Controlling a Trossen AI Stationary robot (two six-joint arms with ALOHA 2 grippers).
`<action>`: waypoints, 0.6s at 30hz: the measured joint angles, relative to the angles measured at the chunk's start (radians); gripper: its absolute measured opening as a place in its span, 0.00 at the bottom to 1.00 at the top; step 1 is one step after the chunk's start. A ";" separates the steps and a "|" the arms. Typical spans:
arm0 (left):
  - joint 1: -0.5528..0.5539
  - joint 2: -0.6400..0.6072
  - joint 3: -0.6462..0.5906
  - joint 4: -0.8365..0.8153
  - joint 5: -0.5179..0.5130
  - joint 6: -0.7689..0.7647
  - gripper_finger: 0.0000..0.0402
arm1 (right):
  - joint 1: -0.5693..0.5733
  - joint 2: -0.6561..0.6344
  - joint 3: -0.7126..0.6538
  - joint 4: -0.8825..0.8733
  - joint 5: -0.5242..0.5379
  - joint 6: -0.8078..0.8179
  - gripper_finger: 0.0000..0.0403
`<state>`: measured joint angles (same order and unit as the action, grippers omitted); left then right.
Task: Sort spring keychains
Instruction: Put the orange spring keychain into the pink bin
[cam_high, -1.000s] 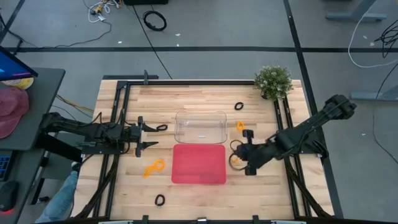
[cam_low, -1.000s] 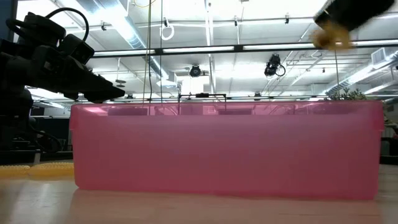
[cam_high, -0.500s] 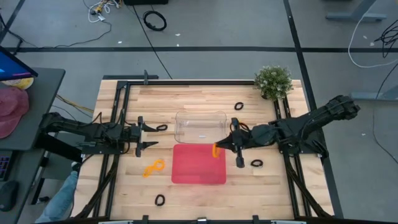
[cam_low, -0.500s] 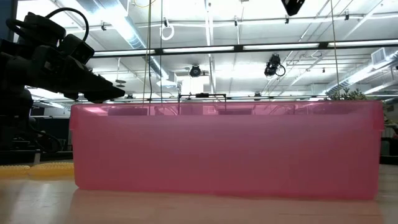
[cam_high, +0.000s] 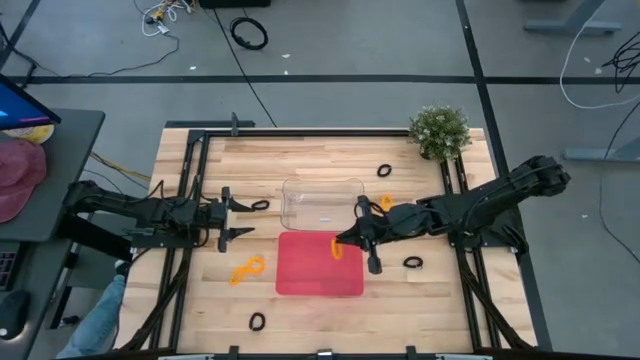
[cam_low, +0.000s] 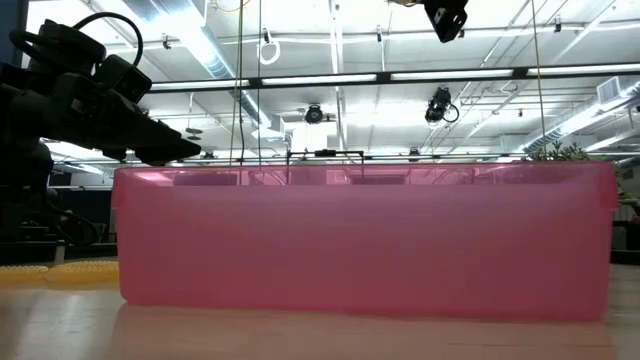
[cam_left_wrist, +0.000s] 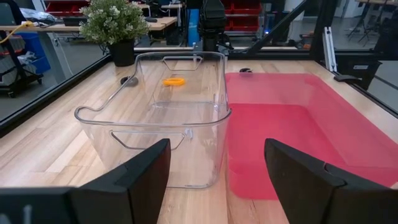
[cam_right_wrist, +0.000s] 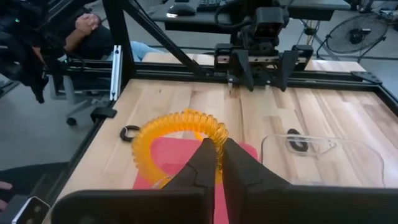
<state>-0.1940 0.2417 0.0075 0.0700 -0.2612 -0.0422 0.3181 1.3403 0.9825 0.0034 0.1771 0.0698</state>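
Observation:
My right gripper (cam_high: 341, 240) hangs over the red tray (cam_high: 310, 275) and is shut on an orange spring keychain (cam_right_wrist: 163, 133). My left gripper (cam_high: 236, 220) waits open at the table's left, facing the clear bin (cam_left_wrist: 158, 106). Two more orange keychains lie touching on the wood left of the tray, and a fourth (cam_high: 386, 202) lies right of the bin. Black keychains lie flat beside the left gripper (cam_high: 260, 205), near the plant (cam_high: 385, 171), right of the tray (cam_high: 413, 262) and at the near edge (cam_high: 257, 322). My right gripper pinches the orange keychain's coil (cam_right_wrist: 211, 138) at one side of its loop between the two shut fingers (cam_right_wrist: 198, 163). The fingers come at it slanting from the table's right. The loop stands out beyond the fingertips, lifted clear above the red tray.
A potted plant (cam_high: 440, 130) stands at the table's far right corner. Black rails (cam_high: 195, 170) run along the table's left, right and far sides. In the low view the red tray's wall (cam_low: 360, 245) fills the foreground. A seated person (cam_right_wrist: 93, 28) shows beyond the table's left.
My right gripper has risen from the wood right of the tray with the orange keychain and carried it toward the table's left, over the red tray. The keychain is now lifted clear. A black keychain it was covering now shows right of the tray.

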 joint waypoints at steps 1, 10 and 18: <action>0.000 0.000 0.000 0.000 0.000 0.000 0.65 | -0.002 0.000 0.000 0.001 -0.005 0.001 0.02; 0.000 0.000 0.000 0.000 0.000 0.000 0.65 | -0.005 -0.003 0.000 0.001 -0.006 0.000 0.04; 0.000 0.000 0.000 0.000 0.000 0.000 0.65 | -0.005 -0.003 0.000 0.004 -0.006 0.000 0.13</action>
<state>-0.1936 0.2417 0.0076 0.0700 -0.2615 -0.0422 0.3130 1.3373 0.9825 0.0071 0.1714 0.0696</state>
